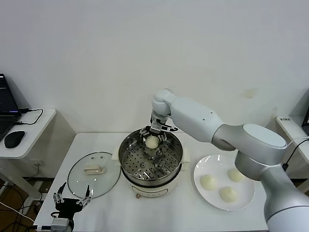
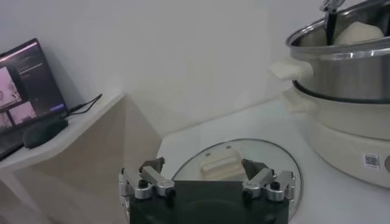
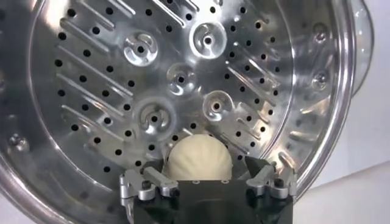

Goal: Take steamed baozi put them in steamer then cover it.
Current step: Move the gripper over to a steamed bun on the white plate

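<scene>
Steamer (image 1: pixel 151 162) sat at frame centre on the tabletop (image 1: pixel 96 145); cover (image 1: pixel 93 174) lay lower left, near my idle, open left pincer (image 1: pixel 72 199). My right pincer (image 1: pixel 152 137) was open around the first steamed baozi (image 1: pixel 152 141), which lay in the basket's far side. Judged next: withdraw my open right pincer, fetch three from the plate (image 1: pixel 246 198).

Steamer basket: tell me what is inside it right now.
One baozi, lying loose between the open fingers of the right gripper at the far rim of the steamer. The rest of its perforated floor is bare. The spot under the bun is hidden.
</scene>
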Robot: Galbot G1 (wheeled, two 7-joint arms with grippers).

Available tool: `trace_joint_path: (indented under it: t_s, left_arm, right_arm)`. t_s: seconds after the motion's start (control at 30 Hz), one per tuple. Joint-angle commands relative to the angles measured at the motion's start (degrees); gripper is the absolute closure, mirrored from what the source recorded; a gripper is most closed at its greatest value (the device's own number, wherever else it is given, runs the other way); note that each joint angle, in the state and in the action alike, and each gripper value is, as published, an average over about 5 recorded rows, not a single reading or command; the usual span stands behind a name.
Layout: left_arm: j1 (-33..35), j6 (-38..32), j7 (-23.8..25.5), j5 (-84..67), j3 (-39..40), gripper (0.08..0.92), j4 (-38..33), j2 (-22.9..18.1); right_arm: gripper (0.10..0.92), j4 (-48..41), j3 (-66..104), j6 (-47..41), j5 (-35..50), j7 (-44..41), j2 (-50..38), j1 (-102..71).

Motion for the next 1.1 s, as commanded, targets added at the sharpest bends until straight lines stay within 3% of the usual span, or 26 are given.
trace_joint_path:
  t_s: [0.03,0.27,0.4,0.57,0.83,1.1]
  left_arm:
    - [0.0,0.1,0.1,0.0,0.0,0.177,-0.1,0.0]
    - [-0.1,0.6,0.4,0.1,0.3,0.177,-1.1,0.0]
    - [0.1,0.7,0.5,0.1,0.5,0.177,-2.1,0.2]
    - [0.6,1.0,0.6,0.0,0.5,0.177,-3.4,0.6]
    - [1.3,1.3,0.5,0.1,1.2,0.177,-4.5,0.7]
    - [2.8,1.4,0.2,-0.2,0.9,0.177,-7.1,0.7]
  right_arm:
    - [0.203,4.6,0.2,-4.7,7.3,-1.4,-3.3,2.4]
    - [0.203,18.9,-4.1,-26.2,28.7,-2.8,-15.6,10.1]
    - [0.203,26.7,-5.5,-42.4,35.3,-0.6,-24.2,12.5]
    - [0.203,33.1,-4.3,-54.7,40.8,1.2,-32.8,13.1]
    - [0.203,40.2,-3.5,-64.7,34.3,-5.2,-43.4,12.5]
    - [0.203,42.8,-2.4,-65.6,28.1,-6.1,-49.0,4.7]
